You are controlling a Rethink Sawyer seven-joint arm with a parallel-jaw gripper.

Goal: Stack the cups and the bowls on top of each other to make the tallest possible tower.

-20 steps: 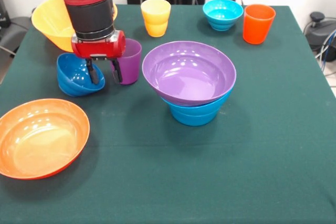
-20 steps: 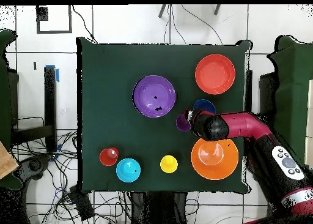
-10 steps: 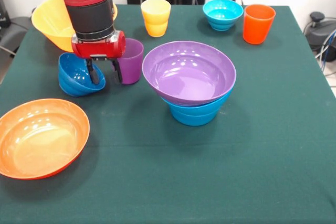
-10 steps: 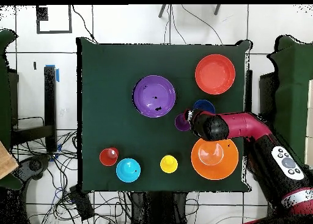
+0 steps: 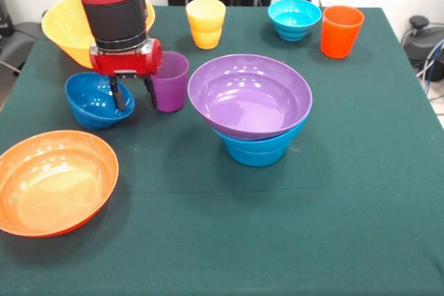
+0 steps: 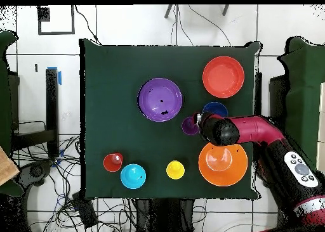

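Note:
My gripper (image 5: 134, 95) is open and empty. One finger (image 5: 119, 96) hangs inside the right rim of a blue bowl (image 5: 90, 100), and the other stands between that bowl and the purple cup (image 5: 171, 80). The wide purple bowl (image 5: 250, 95) sits on a mid-blue bowl (image 5: 258, 149) at the table's middle. The wide orange bowl (image 5: 55, 179) lies at the near left. The large yellow bowl (image 5: 64, 25) is behind the arm. The yellow cup (image 5: 206, 23), cyan bowl (image 5: 295, 19) and orange cup (image 5: 341, 30) stand along the far edge. In the overhead view the gripper (image 6: 202, 120) is between the purple cup (image 6: 189, 126) and the blue bowl (image 6: 217, 108).
The green table (image 5: 333, 192) has open cloth at the near right. The red arm (image 6: 254, 129) reaches in over the large yellow bowl (image 6: 223, 166). Cables and black gear lie off the table's right edge (image 5: 423, 39).
The blue bowl was tipped on its side and now sits flatter and a little further left. The gripper has shifted slightly left, still open.

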